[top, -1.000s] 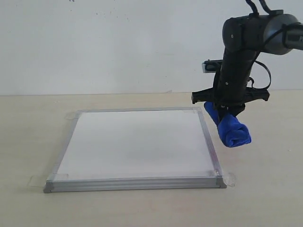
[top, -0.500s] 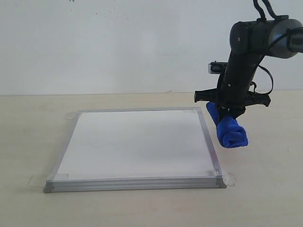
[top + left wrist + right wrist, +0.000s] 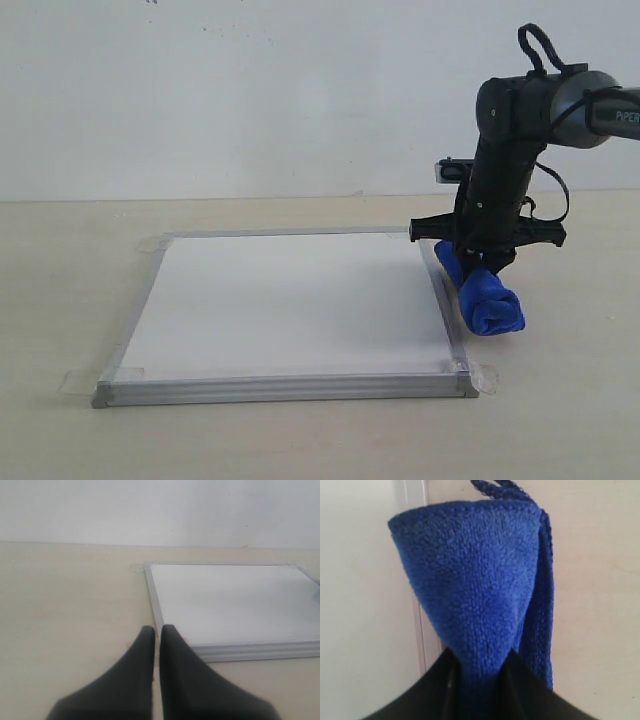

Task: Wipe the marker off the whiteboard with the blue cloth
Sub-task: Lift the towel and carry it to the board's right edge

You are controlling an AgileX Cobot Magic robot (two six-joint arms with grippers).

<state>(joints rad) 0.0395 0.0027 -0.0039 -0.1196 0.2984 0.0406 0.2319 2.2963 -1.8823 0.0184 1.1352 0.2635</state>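
Note:
The whiteboard (image 3: pixel 290 300) lies flat on the table, its white face bare; no red marker lines show in any view. My right gripper (image 3: pixel 478 256) is shut on the blue cloth (image 3: pixel 485 295), a rolled bundle that hangs just past the board's right frame, its low end at or near the table. In the right wrist view the blue cloth (image 3: pixel 480 585) fills the middle, pinched between the black fingers (image 3: pixel 520 690), with the board's frame (image 3: pixel 422 625) beside it. My left gripper (image 3: pixel 157 630) is shut and holds nothing, well above the table beside the whiteboard (image 3: pixel 230 605).
Clear tape tabs (image 3: pixel 486 378) hold the board's corners to the beige table (image 3: pixel 60 280). A plain white wall (image 3: pixel 250 90) stands behind. The right arm's dark body (image 3: pixel 510 140) rises above the board's far right corner.
The right gripper has come down with the blue cloth, which now hangs lower beside the board's right frame. The board has not moved.

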